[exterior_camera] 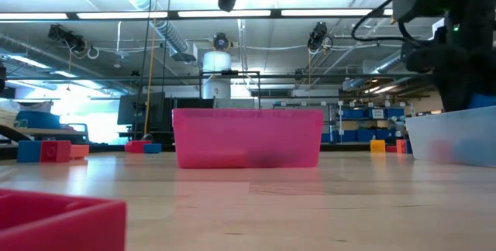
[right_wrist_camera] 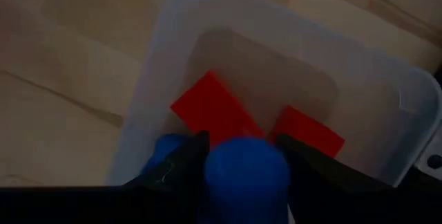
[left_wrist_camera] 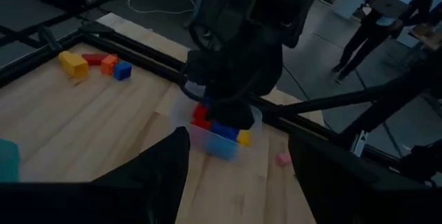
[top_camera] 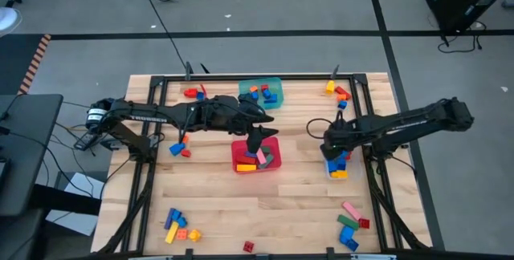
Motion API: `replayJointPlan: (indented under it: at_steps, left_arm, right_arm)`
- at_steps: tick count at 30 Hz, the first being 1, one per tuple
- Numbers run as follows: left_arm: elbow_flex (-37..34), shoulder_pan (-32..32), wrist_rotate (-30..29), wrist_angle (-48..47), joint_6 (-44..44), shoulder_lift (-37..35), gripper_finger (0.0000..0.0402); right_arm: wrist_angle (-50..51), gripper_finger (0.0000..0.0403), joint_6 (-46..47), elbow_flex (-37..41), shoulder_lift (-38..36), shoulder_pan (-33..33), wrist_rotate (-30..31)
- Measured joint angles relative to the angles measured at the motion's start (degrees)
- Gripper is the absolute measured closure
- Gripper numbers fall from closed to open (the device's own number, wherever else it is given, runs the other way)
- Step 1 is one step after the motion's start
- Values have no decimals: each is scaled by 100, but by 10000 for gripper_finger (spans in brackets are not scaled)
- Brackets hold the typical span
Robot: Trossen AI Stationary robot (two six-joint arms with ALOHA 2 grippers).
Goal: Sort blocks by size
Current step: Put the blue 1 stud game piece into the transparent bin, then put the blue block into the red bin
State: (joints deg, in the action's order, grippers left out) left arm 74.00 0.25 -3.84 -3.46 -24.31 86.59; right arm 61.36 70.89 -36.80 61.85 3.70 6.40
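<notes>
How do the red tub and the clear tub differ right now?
The red tub sits mid-table; the clear tub sits further right. The red tub is only faintly see-through; the clear tub shows its blocks through the wall. The left claw hangs over the red tub; the right claw holds a blue block over the clear one. Both hold blocks.

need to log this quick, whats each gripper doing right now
Left gripper: open, empty, above the red tub.
Right gripper: over the clear tub, fingers on either side of a blue block.
</notes>
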Motion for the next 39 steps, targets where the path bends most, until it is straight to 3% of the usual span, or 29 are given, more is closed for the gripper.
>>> replayJointPlan:
  at_steps: [8,15,24,30,33,39]
  left_arm:
    - [-2,-39,-68,-676,-303,-67,147]
    - [-2,-37,-1022,-1932,-683,-846,147]
    - [4,-46,-1431,-4775,-1891,-1728,147]
    - [-277,-52,-1386,-6953,-3119,-1700,147]
    - [-727,-52,-987,-7630,-3682,-1687,147]
    - [-1781,-355,-119,-6504,-3785,-1735,147]
  right_arm:
    - [153,208,-108,-44,182,0,-61]
    - [763,184,-356,-664,-313,0,-2]
    - [258,179,-433,-1049,-909,0,310]
    - [-169,180,-634,-1056,-944,-2,483]
    - [-300,180,-691,-1056,-897,-2,547]
    - [-283,184,-704,-1056,-733,-2,555]
